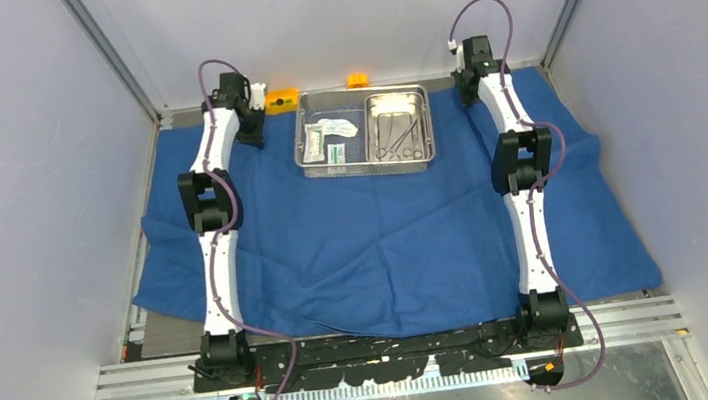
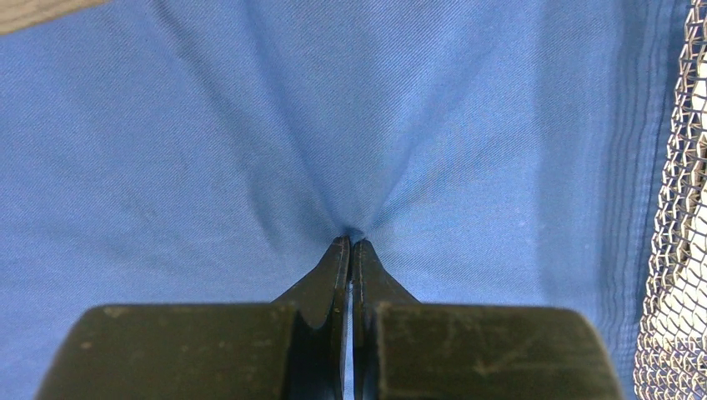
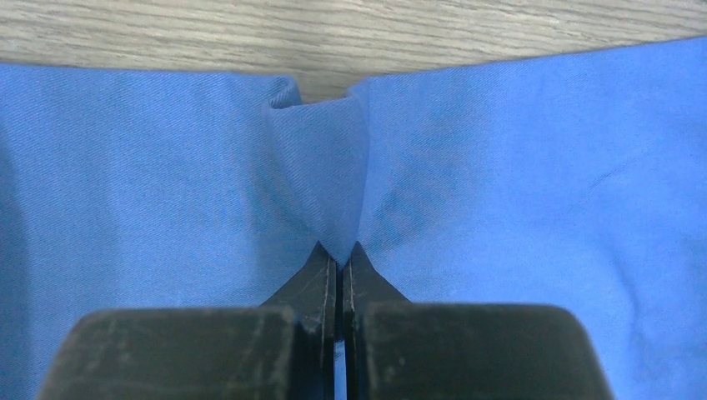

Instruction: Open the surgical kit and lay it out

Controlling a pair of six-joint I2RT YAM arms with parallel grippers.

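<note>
The blue cloth wrap (image 1: 386, 247) lies spread open over the table. At its far middle stands the steel mesh basket (image 1: 366, 166). Inside it, white-green packets (image 1: 328, 140) lie on the left. The smaller steel tray (image 1: 393, 96) sits on the right with thin scissors and forceps (image 1: 398, 140) in it. My left gripper (image 1: 252, 131) is down on the cloth just left of the basket. In the left wrist view the left gripper (image 2: 350, 240) is shut on a pinch of cloth (image 2: 250, 125), with the basket's mesh (image 2: 679, 208) close at its right. My right gripper (image 1: 467, 94) (image 3: 339, 250) is shut on a raised fold of cloth (image 3: 321, 167) by the far edge.
Two small orange blocks (image 1: 281, 98) (image 1: 357, 80) sit behind the basket at the back wall. Bare wooden table (image 3: 333, 33) shows just beyond the cloth's far edge. Grey walls close in the left, right and back. The cloth hangs over the middle of the near edge.
</note>
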